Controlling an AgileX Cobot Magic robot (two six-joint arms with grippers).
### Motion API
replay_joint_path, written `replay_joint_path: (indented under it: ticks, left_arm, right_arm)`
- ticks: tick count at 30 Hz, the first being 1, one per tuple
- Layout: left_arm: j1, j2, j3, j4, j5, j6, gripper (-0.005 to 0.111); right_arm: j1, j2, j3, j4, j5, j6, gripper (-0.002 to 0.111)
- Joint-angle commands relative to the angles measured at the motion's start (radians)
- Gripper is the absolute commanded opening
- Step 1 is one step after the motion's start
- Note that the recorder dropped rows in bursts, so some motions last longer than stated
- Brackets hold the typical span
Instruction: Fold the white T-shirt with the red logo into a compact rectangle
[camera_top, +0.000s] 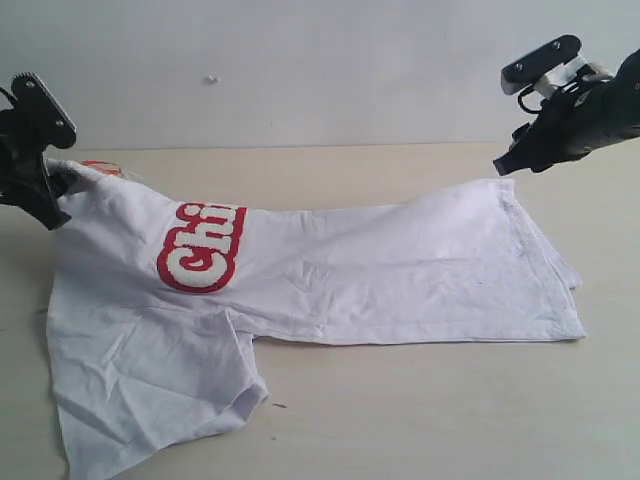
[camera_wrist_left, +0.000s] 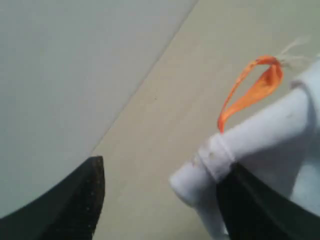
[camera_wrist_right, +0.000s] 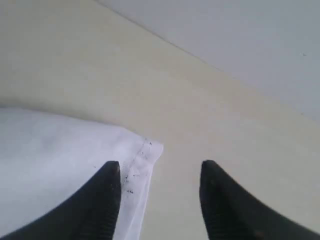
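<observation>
The white T-shirt (camera_top: 380, 270) lies folded lengthwise across the table, one sleeve (camera_top: 160, 400) spread toward the front. The red logo (camera_top: 200, 248) shows only its first letters; the rest is folded under. At the far left, my left gripper (camera_top: 50, 195) is at the raised collar edge. In the left wrist view it (camera_wrist_left: 160, 200) is open, the ribbed collar (camera_wrist_left: 215, 155) resting against one finger (camera_wrist_left: 260, 210) beside the orange-red neck tag (camera_wrist_left: 255, 87). My right gripper (camera_top: 507, 163) hovers open (camera_wrist_right: 160, 170) over the hem corner (camera_wrist_right: 145, 150), holding nothing.
The beige table (camera_top: 400, 420) ends at a pale wall (camera_top: 300, 60) behind the shirt. The shirt's layered hem edges (camera_top: 560, 280) fan out at the right end. A small dark speck (camera_top: 279, 405) lies on the table near the sleeve.
</observation>
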Motion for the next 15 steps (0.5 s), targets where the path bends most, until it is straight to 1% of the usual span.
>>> replay_joint_path:
  ticks: [1,2,3,4,5,6,7,9,10,13,15]
  left_arm:
    - [0.012,-0.055,-0.003,-0.154,-0.032,-0.012,0.063]
    - [0.012,-0.065,-0.003,-0.213,-0.038,-0.026,0.063]
    - [0.012,-0.069,-0.003,-0.251,-0.040,-0.040,0.063]
    - [0.012,-0.079,-0.003,-0.332,-0.005,-0.088,0.063]
    - [0.012,-0.081,-0.006,-0.352,0.024,-0.107,0.063]
    - [0.012,-0.079,-0.019,-0.369,0.108,-0.112,0.063]
    - [0.012,-0.079,-0.028,-0.373,0.140,-0.112,0.063]
    - [0.012,-0.081,-0.050,-0.437,0.198,-0.116,0.063]
    - [0.012,-0.081,-0.057,-0.456,0.216,-0.116,0.063]
    - [0.012,-0.081,-0.088,-0.500,0.305,-0.116,0.063]
    - [0.011,-0.081,-0.120,-0.523,0.412,-0.116,0.063]
  right_arm:
    - [-0.002,-0.017,-0.094,0.000,0.205,0.129,0.040]
    - [-0.002,-0.017,-0.120,0.000,0.278,0.129,0.031]
    - [-0.002,-0.017,-0.128,0.003,0.319,0.129,0.025]
    - [-0.002,-0.017,-0.135,0.008,0.380,0.129,0.014]
    - [-0.002,-0.015,-0.135,0.011,0.403,0.122,0.010]
    - [-0.002,-0.003,-0.135,0.048,0.461,0.077,0.001]
    - [-0.002,0.004,-0.135,0.077,0.486,0.048,0.000]
    - [-0.002,0.057,-0.135,0.253,0.598,-0.095,0.000]
    - [-0.002,0.073,-0.135,0.278,0.616,-0.117,0.000]
    - [-0.002,0.121,-0.135,0.280,0.617,-0.117,0.000]
    - [-0.002,0.165,-0.135,0.226,0.579,-0.072,0.000]
